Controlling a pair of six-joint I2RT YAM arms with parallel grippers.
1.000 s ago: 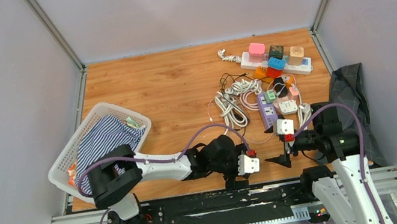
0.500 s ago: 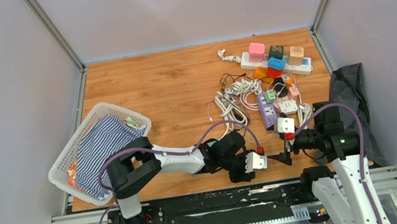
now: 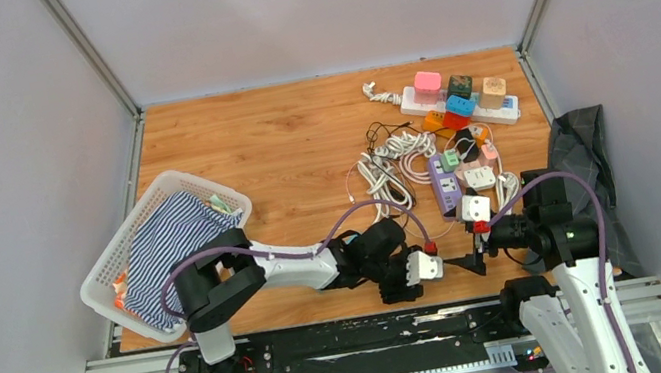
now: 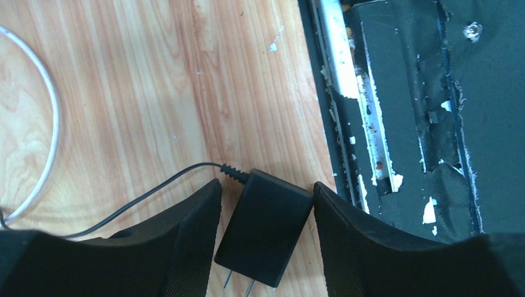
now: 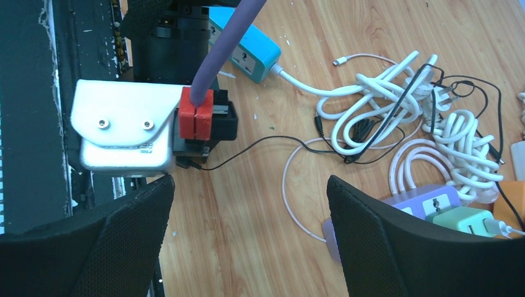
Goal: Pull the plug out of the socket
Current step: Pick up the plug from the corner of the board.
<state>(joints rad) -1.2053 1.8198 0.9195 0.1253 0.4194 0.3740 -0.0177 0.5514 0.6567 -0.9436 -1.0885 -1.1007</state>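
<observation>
Between the open fingers of left hand (image 4: 267,184): black plug (image 4: 263,229)

Bright, even light; soft shadows

The black adapter's (image 4: 263,232) two prongs run off the bottom edge of the left wrist view. Its thin cord (image 4: 161,192) vanishes beneath one finger (image 4: 186,247) of the left pincer (image 4: 266,189). From above, that arm's wrist hides the adapter entirely. In the right wrist view, the purple power strip (image 5: 421,201) is cut off by the right pincer's (image 5: 247,179) finger (image 5: 377,247).
</observation>
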